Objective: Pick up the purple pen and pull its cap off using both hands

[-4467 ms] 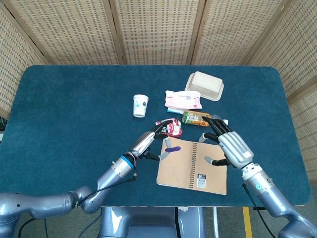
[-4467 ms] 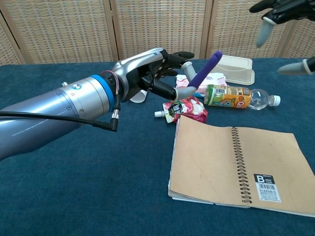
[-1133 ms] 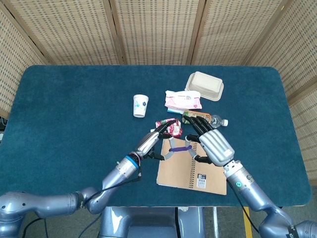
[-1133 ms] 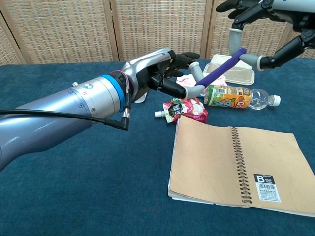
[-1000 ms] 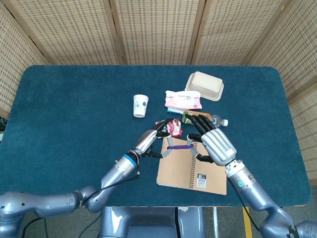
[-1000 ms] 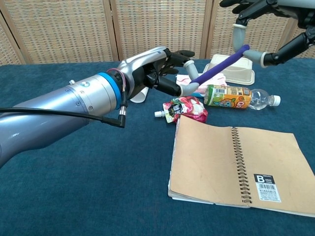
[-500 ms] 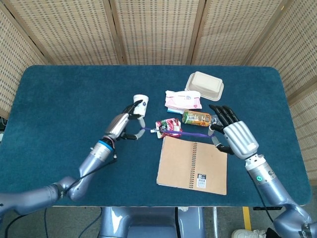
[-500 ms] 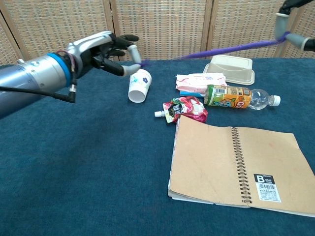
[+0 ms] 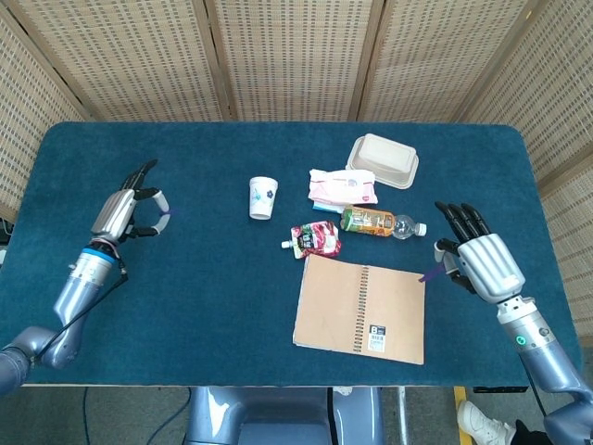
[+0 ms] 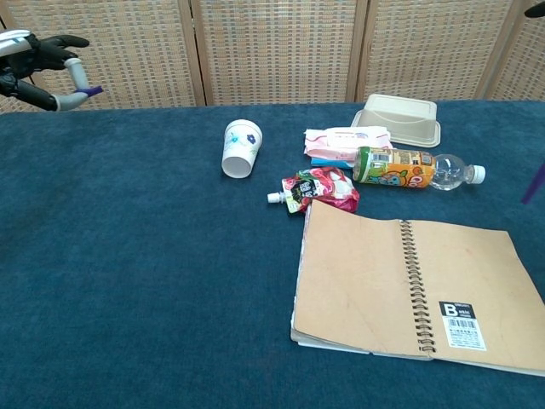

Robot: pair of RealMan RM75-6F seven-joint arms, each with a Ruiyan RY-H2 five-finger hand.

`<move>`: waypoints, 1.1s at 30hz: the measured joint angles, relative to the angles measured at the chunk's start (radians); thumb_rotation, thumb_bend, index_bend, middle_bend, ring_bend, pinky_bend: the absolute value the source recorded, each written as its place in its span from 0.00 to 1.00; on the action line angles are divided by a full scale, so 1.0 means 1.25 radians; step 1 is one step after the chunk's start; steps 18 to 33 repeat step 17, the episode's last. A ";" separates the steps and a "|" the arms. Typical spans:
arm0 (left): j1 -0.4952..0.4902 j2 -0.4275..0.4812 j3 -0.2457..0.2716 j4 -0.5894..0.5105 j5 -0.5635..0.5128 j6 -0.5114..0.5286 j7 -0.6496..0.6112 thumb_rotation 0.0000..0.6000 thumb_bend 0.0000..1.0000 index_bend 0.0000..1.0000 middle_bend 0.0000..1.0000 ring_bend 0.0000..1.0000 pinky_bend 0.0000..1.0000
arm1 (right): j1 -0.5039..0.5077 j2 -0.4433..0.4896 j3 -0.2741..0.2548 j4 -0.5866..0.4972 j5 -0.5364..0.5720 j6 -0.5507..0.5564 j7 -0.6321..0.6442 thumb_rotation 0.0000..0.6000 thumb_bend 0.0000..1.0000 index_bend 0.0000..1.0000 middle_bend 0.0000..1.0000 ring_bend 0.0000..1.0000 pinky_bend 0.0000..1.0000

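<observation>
The purple pen is in two parts, held far apart. My left hand (image 9: 128,209) is raised over the table's left side and pinches a short purple piece, apparently the cap (image 9: 165,215), between thumb and a finger; the chest view shows this hand (image 10: 34,61) and the cap (image 10: 92,89) at the top left. My right hand (image 9: 479,261) is at the right side, past the notebook, and holds the purple pen body (image 9: 431,274). In the chest view only a slanted stretch of the pen body (image 10: 534,183) shows at the right edge.
On the blue table (image 9: 185,297) stand a paper cup (image 9: 262,197), a red drink pouch (image 9: 316,238), a lying bottle (image 9: 376,221), a tissue pack (image 9: 343,186) and a beige lidded box (image 9: 382,159). An open spiral notebook (image 9: 361,308) lies front centre.
Both hands held the pen together over the notebook. They have pulled wide apart, the left far to the left with the short piece, the right to the right with the pen body.
</observation>
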State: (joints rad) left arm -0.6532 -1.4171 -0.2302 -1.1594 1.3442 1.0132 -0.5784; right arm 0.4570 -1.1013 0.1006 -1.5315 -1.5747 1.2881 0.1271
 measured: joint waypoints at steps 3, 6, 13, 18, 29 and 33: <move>0.015 0.015 0.015 0.030 0.021 0.016 -0.032 1.00 0.57 0.69 0.00 0.00 0.00 | -0.006 -0.001 -0.004 -0.002 -0.007 0.009 0.001 1.00 0.75 0.82 0.00 0.00 0.00; 0.027 0.035 0.033 0.048 0.051 0.031 -0.061 1.00 0.56 0.66 0.00 0.00 0.00 | -0.010 0.002 -0.005 -0.015 -0.013 0.018 -0.006 1.00 0.76 0.82 0.00 0.00 0.00; 0.035 0.077 0.068 0.057 0.099 0.048 -0.032 1.00 0.56 0.67 0.00 0.00 0.00 | -0.011 0.008 -0.004 -0.062 -0.019 0.019 -0.038 1.00 0.76 0.82 0.00 0.00 0.00; 0.039 0.097 0.082 0.048 0.112 0.058 0.026 1.00 0.56 0.67 0.00 0.00 0.00 | -0.008 0.007 -0.004 -0.084 -0.020 0.009 -0.058 1.00 0.76 0.82 0.00 0.00 0.00; 0.039 0.097 0.082 0.048 0.112 0.058 0.026 1.00 0.56 0.67 0.00 0.00 0.00 | -0.008 0.007 -0.004 -0.084 -0.020 0.009 -0.058 1.00 0.76 0.82 0.00 0.00 0.00; 0.039 0.097 0.082 0.048 0.112 0.058 0.026 1.00 0.56 0.67 0.00 0.00 0.00 | -0.008 0.007 -0.004 -0.084 -0.020 0.009 -0.058 1.00 0.76 0.82 0.00 0.00 0.00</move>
